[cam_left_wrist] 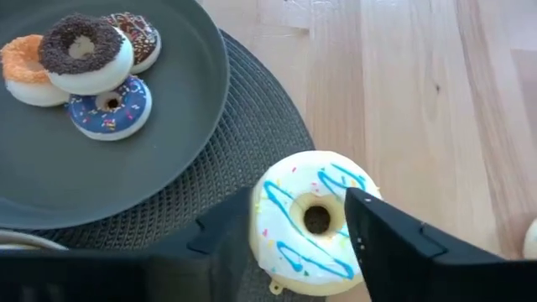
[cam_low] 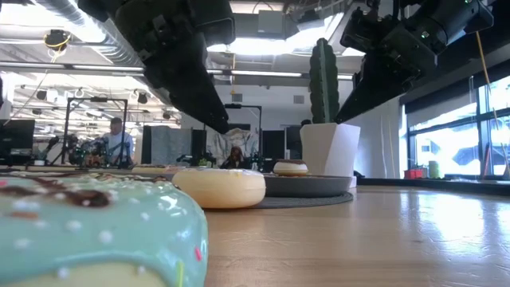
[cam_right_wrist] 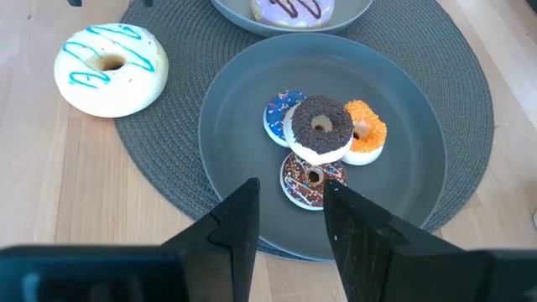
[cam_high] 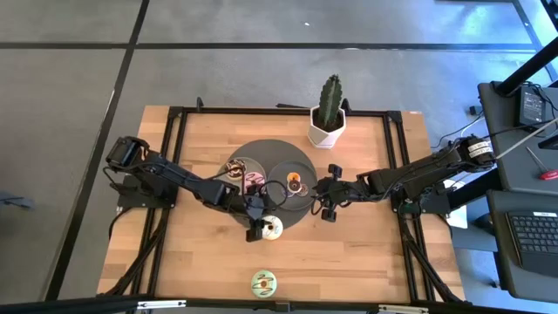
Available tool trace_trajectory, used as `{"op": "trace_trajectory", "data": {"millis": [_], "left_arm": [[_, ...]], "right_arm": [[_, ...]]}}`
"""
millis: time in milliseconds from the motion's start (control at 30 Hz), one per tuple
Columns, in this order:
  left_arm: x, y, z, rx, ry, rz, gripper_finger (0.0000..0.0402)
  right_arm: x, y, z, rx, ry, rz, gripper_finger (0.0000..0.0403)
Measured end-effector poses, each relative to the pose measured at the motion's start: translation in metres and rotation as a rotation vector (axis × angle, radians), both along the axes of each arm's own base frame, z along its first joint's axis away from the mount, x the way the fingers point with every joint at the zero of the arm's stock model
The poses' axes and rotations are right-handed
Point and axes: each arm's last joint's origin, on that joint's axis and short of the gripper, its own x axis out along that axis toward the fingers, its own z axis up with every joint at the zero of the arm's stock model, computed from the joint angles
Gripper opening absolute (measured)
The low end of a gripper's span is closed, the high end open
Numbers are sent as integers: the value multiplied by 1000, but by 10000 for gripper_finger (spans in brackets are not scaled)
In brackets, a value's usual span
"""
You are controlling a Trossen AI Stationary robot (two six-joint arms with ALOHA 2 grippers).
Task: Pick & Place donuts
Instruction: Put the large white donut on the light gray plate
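Note:
A white donut with blue icing lines (cam_left_wrist: 309, 225) lies flat, half on the woven mat's edge and half on bare wood. My left gripper (cam_left_wrist: 302, 205) hangs open above it with a finger on either side. In the low view its fingers end above the donut (cam_low: 219, 187). My right gripper (cam_right_wrist: 289, 201) is open above the right rim of a grey plate (cam_right_wrist: 403, 134). That plate holds a chocolate-sprinkled donut (cam_right_wrist: 320, 126) stacked on blue, orange and brown mini donuts. A green donut (cam_high: 263, 282) lies near the table's near edge.
A second grey plate (cam_high: 234, 157) on the round dark mat (cam_high: 277, 157) holds a brown-iced donut (cam_high: 235, 167) and a pink one (cam_high: 255, 180). A cactus in a white pot (cam_high: 328, 118) stands at the far edge. Bare wood lies to the near right and near left.

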Motion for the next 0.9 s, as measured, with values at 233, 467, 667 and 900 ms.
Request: {"op": "trace_trajectory", "data": {"millis": [233,467,667,900], "left_arm": [[0,0,-1,-11,2,13,223],[7,-1,-22,-7,54,42,218],[9,0,-33,47,72,86,219],[10,-2,-42,26,109,43,208]], "right_arm": [[0,0,0,1,-2,0,135],[0,0,0,0,-2,1,135],[0,0,0,0,-2,1,135],[0,0,0,-2,-2,2,135]]}}
